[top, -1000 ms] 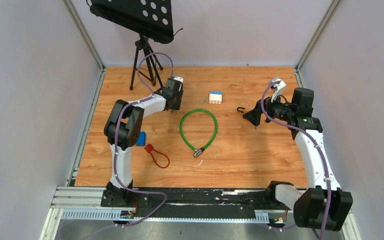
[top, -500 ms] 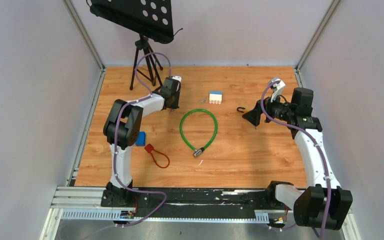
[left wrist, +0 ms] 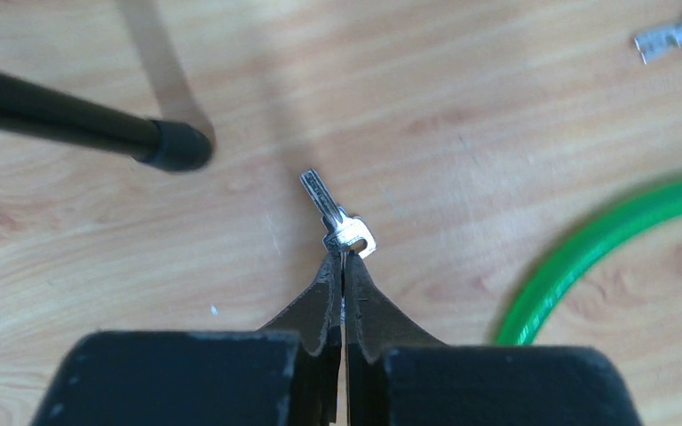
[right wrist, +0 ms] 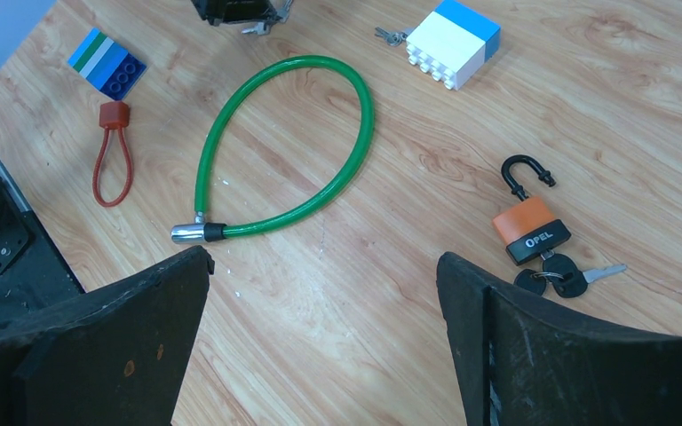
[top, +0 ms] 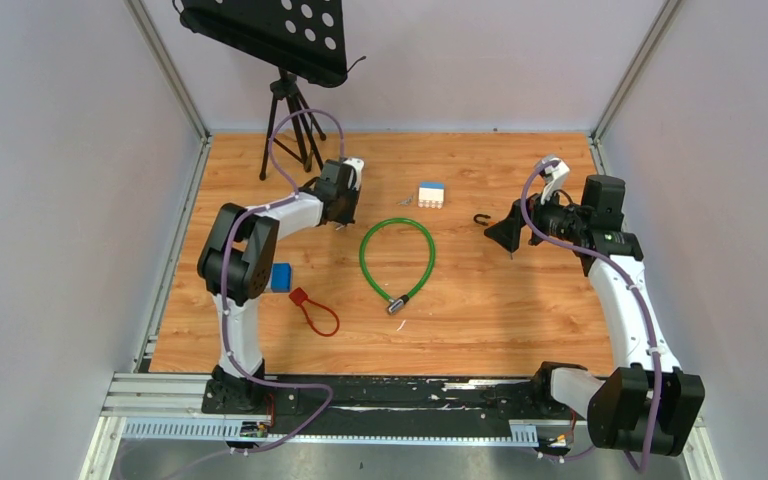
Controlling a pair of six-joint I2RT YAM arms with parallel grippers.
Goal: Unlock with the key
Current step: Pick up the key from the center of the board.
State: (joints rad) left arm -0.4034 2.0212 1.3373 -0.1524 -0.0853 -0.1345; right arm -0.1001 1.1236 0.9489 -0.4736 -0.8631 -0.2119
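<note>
Pinching the small silver metal key (left wrist: 342, 232) by its head, our left jaws have just shut on the wooden desk (left wrist: 497, 106) near the green cable lock (left wrist: 586, 244); right jaws gape empty; we can lift.

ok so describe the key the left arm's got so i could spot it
Start at the green cable loop. Left of its far end, the left gripper pinches a small silver key in shut jaws. The other silver keys lie loose beside the white-and-blue block.
</note>
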